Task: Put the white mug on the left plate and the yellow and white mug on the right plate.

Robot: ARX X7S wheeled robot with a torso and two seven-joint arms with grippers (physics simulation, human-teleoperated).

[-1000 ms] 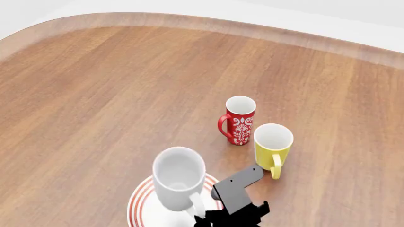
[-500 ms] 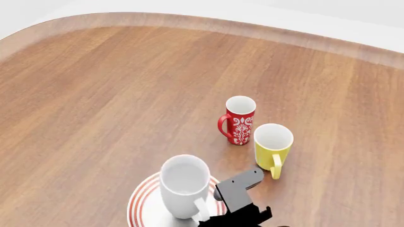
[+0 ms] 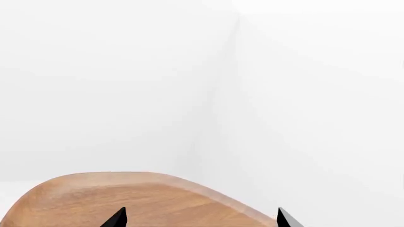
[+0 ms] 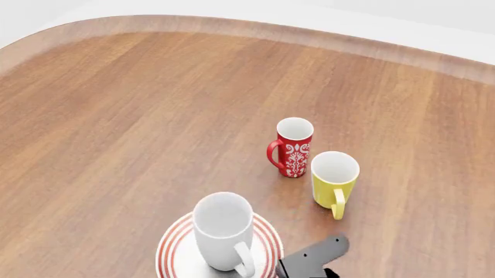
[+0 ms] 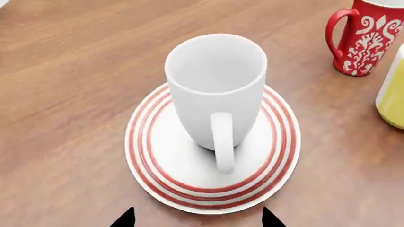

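Observation:
The white mug [image 4: 222, 230] stands upright on a white plate with red rings [image 4: 171, 250], the only plate in view; the other plate is out of view. In the right wrist view the mug [image 5: 215, 90] sits in the middle of the plate [image 5: 146, 158], its handle facing my right gripper [image 5: 197, 220]. That gripper is open, empty and clear of the plate's rim. The yellow and white mug [image 4: 334, 175] stands on the table to the plate's far right, also in the right wrist view [image 5: 392, 97]. My left gripper [image 3: 200, 220] is open and empty.
A red mug with white ornament [image 4: 293, 146] stands just behind the yellow mug, close to it. My right arm [image 4: 313, 259] shows beside the plate at the near edge. The wooden table [image 4: 116, 116] has a curved far edge. The left wrist view shows the table end [image 3: 126, 194] and white walls.
The white mug came down onto the plate. My right gripper let go of its handle and drew back toward the near edge and to the right.

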